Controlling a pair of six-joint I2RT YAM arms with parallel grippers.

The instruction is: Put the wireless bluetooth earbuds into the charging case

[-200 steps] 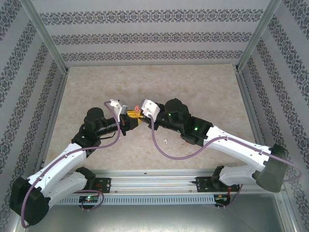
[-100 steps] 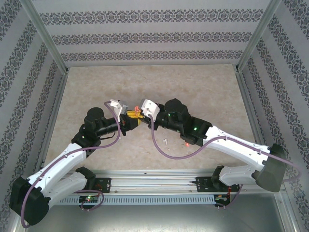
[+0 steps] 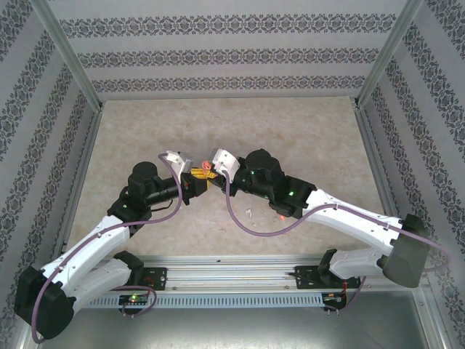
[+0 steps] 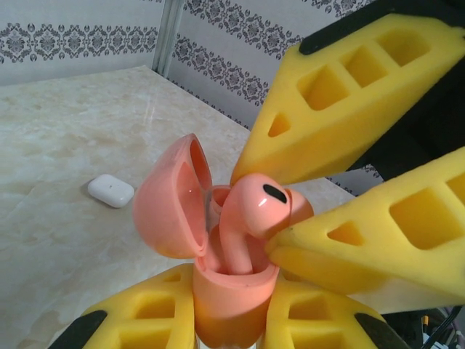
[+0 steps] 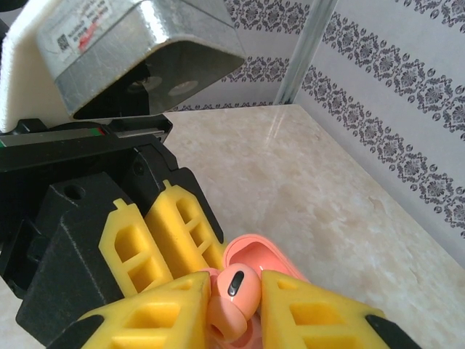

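Note:
My left gripper (image 4: 229,316) is shut on the body of a salmon-pink charging case (image 4: 227,294), held upright with its lid (image 4: 167,207) swung open. A pink earbud (image 4: 251,211) stands with its stem down in the case and its head above the rim. My right gripper (image 5: 236,291) is part open around that earbud's head (image 5: 234,285), one yellow finger (image 5: 160,316) on each side. In the top view both grippers meet over the table's middle, around the case (image 3: 205,174). A white earbud (image 3: 249,213) lies on the table in front of the right arm.
A white case (image 4: 111,190) lies shut on the marble table (image 3: 290,131), beyond the pink case. Patterned walls and metal posts (image 3: 69,54) enclose the table on three sides. The arms' mounting rail (image 3: 232,273) runs along the near edge.
The right wrist has shifted slightly toward the left gripper. The left arm and the case have not visibly moved.

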